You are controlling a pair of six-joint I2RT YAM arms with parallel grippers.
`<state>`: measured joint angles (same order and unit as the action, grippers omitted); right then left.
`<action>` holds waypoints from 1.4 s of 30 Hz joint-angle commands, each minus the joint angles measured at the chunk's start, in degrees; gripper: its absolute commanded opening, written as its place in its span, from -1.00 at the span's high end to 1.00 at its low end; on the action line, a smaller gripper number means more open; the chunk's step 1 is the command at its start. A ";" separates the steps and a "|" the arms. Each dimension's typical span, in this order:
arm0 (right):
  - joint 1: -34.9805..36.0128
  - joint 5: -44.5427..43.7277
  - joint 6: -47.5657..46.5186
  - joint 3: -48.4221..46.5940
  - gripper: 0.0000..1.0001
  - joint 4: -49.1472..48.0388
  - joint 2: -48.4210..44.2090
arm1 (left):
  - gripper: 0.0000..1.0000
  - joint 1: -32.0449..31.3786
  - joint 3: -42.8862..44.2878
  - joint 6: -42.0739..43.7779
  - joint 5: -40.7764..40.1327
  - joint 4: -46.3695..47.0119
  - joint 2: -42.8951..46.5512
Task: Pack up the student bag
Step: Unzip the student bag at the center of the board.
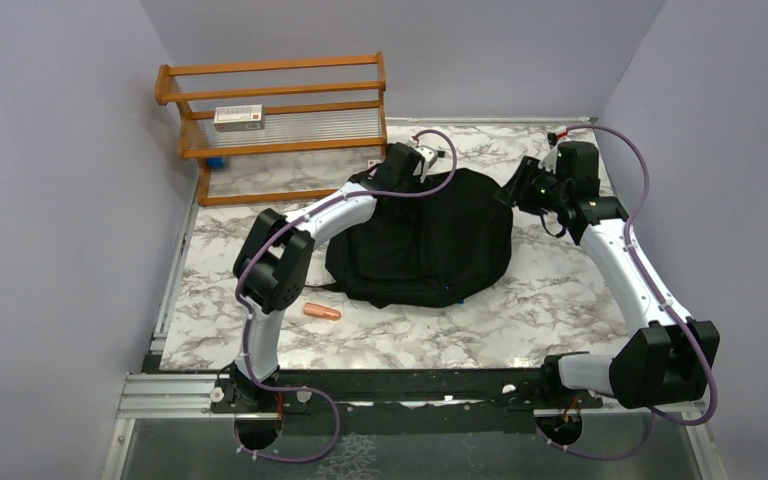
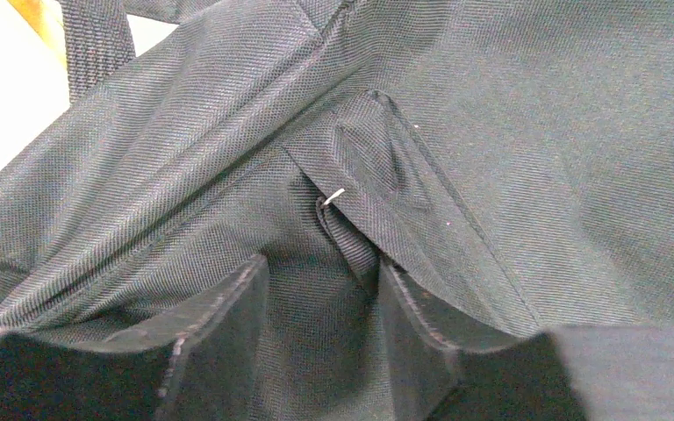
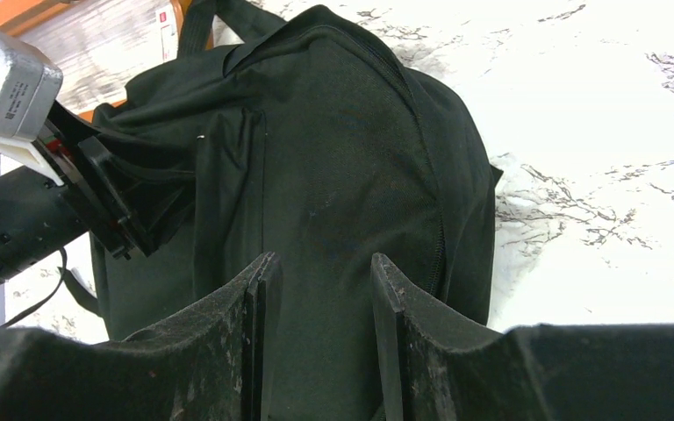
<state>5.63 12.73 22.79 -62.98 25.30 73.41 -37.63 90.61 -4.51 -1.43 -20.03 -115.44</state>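
Note:
The student bag [image 1: 420, 240], a large black backpack, lies in the middle of the marble table. My left gripper [image 1: 405, 182] presses down on its back left top edge. In the left wrist view that gripper [image 2: 323, 263] stands open, and black fabric with a folded seam and a small silvery bit [image 2: 337, 195] fills the gap. My right gripper [image 1: 516, 192] hovers at the bag's back right edge. In the right wrist view it [image 3: 323, 259] is open, with the bag [image 3: 333, 158] and its zipper line [image 3: 439, 228] just beyond the fingers.
An orange pen-like stick [image 1: 322, 311] lies on the table in front of the bag, on its left. A wooden shelf rack [image 1: 280, 105] stands at the back left with a small white box [image 1: 238, 117] on it. Grey walls close in the table.

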 commanded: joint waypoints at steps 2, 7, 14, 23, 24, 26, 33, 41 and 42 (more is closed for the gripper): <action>0.26 1.19 0.33 0.51 0.08 -2.01 -0.81 | 0.21 -0.20 2.10 -0.36 -4.05 -0.67 -0.99; 0.26 1.60 0.41 0.83 0.07 -2.23 -0.51 | 0.77 -0.17 1.53 -0.60 -4.81 -0.71 0.26; 0.28 3.64 0.68 1.28 0.07 -3.04 0.37 | 1.00 0.80 0.40 -0.42 -2.52 -0.58 2.35; 0.30 8.38 0.23 1.13 0.07 -4.18 2.41 | 1.00 1.95 -2.63 4.03 9.28 0.40 6.10; 0.27 9.56 0.28 1.04 0.07 -4.42 2.75 | 1.00 1.87 -3.28 4.22 10.58 0.49 6.71; 0.26 11.81 0.70 0.94 0.07 -5.38 3.44 | 1.00 1.73 -4.62 4.25 12.29 0.68 7.78; 0.50 19.09 2.65 -1.21 0.07 -7.33 7.86 | 1.00 1.16 -9.73 5.22 14.13 0.79 11.17; 7.56 17.41 5.47 -6.48 0.01 -9.39 16.40 | 1.00 0.11 -14.05 2.54 15.12 2.85 13.31; 8.53 16.72 6.14 -7.06 0.00 -10.15 17.55 | 1.00 -0.02 -14.36 2.28 15.06 3.20 13.48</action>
<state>10.39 29.45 26.55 -66.24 18.87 87.57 -36.60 78.39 -0.64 10.94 -16.60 -104.86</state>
